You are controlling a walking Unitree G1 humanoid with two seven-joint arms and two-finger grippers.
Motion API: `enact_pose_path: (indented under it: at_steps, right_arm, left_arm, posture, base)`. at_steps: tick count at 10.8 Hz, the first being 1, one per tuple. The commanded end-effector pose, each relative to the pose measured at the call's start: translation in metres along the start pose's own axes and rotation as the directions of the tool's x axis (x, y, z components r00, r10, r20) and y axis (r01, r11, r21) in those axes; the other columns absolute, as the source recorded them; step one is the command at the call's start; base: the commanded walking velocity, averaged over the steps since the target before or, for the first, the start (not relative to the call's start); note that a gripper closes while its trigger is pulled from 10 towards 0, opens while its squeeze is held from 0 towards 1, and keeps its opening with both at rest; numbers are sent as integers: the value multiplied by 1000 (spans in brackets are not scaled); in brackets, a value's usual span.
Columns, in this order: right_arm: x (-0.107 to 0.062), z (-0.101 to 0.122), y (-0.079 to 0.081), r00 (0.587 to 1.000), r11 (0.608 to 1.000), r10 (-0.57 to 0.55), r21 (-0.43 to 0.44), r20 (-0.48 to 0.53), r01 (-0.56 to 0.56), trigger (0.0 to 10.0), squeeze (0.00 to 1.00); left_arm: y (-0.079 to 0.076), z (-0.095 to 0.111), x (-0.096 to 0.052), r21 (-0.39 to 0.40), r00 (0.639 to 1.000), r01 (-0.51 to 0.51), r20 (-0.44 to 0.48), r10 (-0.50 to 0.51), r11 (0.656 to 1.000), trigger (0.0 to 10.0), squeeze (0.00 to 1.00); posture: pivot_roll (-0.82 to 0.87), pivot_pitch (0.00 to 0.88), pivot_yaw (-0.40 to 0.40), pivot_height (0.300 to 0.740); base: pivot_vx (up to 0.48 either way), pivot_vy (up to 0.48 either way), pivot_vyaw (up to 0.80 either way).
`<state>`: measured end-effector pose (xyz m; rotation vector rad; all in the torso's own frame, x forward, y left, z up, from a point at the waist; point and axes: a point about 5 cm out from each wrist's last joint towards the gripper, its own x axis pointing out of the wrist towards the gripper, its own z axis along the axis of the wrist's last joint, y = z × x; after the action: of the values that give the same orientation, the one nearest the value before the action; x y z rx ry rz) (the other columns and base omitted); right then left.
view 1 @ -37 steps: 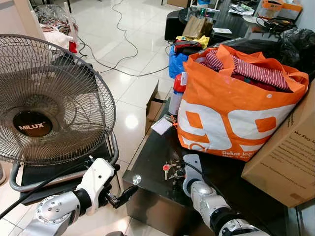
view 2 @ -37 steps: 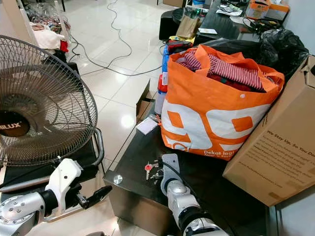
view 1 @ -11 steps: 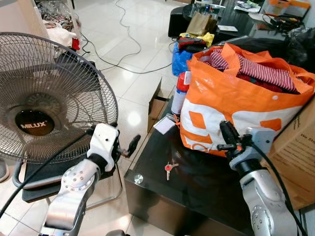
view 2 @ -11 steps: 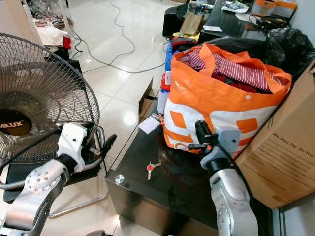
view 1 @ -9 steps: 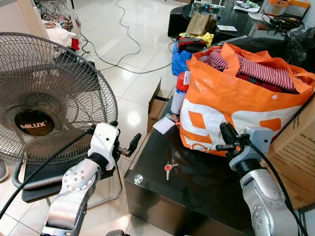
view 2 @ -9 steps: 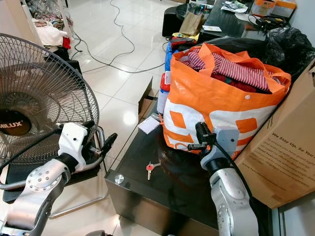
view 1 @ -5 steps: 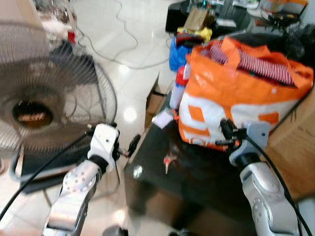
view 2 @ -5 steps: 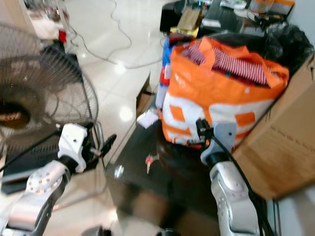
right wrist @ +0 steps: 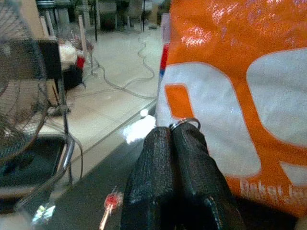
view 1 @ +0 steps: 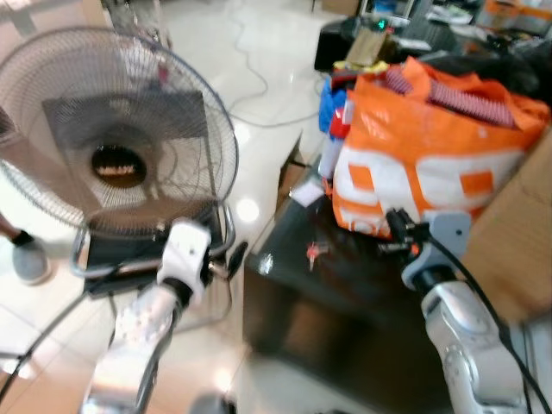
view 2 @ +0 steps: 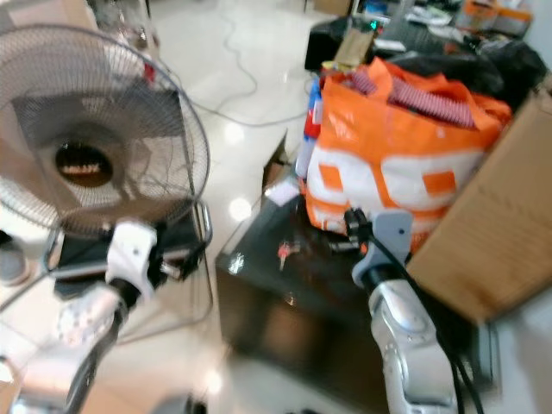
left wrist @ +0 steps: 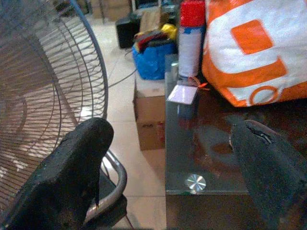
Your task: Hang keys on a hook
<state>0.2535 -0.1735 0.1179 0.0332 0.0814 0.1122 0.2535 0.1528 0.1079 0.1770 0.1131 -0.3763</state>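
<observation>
My right claw [right wrist: 172, 139] is pinched on a small metal ring [right wrist: 184, 123]. The keys [view 1: 314, 253] lie on the dark worktop [view 1: 362, 293] before the orange bag [view 1: 423, 164]: light, rigid, slippery; grip the ring. Left claw [left wrist: 168, 158] gapes apart.

Blurred keys [view 2: 284, 251] on dark table [view 2: 319, 293] beside orange bag [view 2: 397, 155].

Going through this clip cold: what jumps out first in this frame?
The big orange and white shopping bag stuffed with striped clothes stands on the dark glass-topped table, with a large grey wire-caged floor fan on a black chair to its left. The right gripper, shut on a small metal key ring, is raised before the bag; a red-tagged key lies on the table.
</observation>
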Motion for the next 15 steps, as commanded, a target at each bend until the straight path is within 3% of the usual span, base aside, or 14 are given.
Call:
enact_pose_path:
  at_steps: [1,5,13,15]
  right_arm:
    - [0,4,-2,1000,1000,-11,-17,4,11,10000,0]
    - [3,6,-4,1000,999,-4,-39,0,4,10000,0]
    - [8,4,0,1000,998,17,-60,-13,-17,10000,0]
    - [8,4,-1,1000,998,11,-68,-21,-13,10000,0]
  left_arm:
    - [-1,0,0,3,1000,1,-3,-1,1000,10000,98]
    - [-1,0,3,-14,1000,-17,4,17,1000,10000,98]
    - [1,0,5,-17,1000,-26,5,26,1000,10000,98]
    - [1,0,6,-10,1000,-26,1,26,1000,10000,98]
  posture:
    - [47,0,-81,740]
    - [45,0,-91,740]
    - [55,0,-100,740]
    - [55,0,-100,740]
  base:
    - [0,0,0]
    - [0,0,0]
    - [0,430,0]
    - [0,139,-219]
